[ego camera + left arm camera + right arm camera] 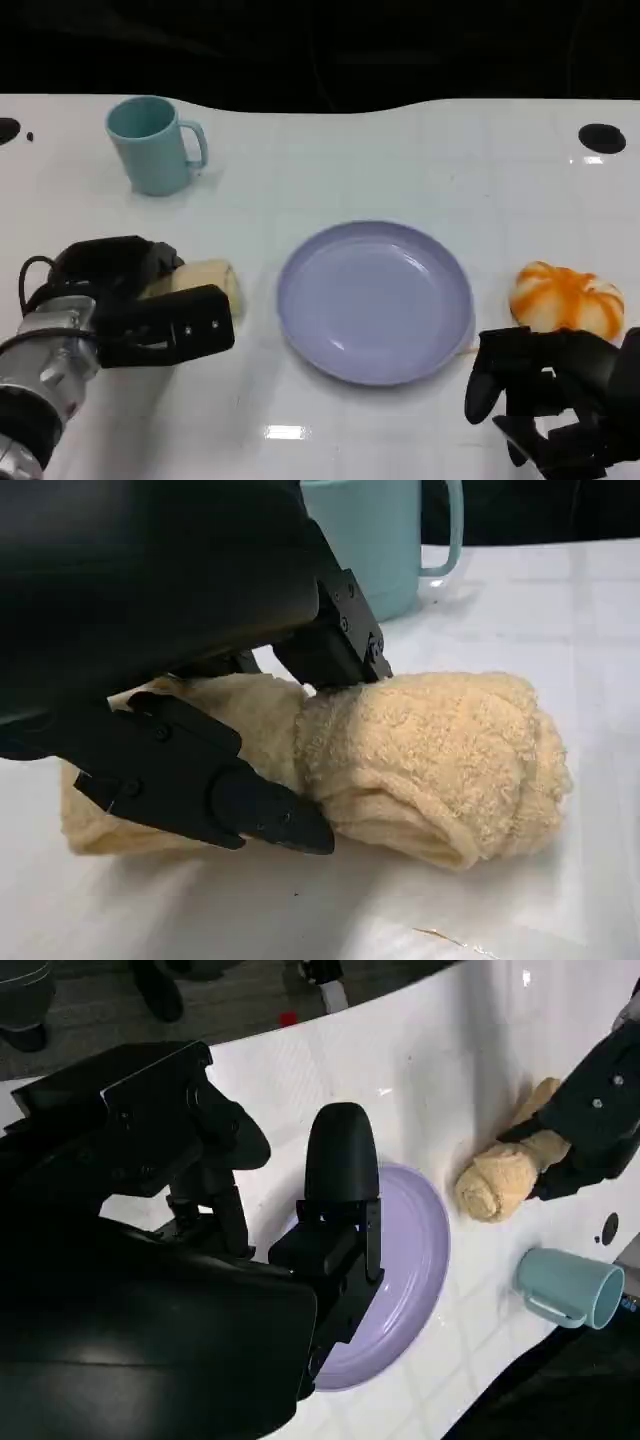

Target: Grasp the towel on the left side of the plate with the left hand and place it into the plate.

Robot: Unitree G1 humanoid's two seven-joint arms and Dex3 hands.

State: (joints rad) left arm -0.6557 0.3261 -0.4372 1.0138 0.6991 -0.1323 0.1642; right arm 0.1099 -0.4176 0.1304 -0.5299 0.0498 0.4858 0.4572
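no words to read, no labels, no brand names, no numbers, no signs on any of the things

white bench [330,170] carries: teal mug [152,144], yellow rolled towel [205,283], purple plate [374,300], orange-white bun [566,299]

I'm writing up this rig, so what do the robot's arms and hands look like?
The left forearm is a ribbed silver cylinder with a thin black cable looping at the wrist. The left hand and right hand are matte black and blocky, with jointed fingers fastened by small screws.
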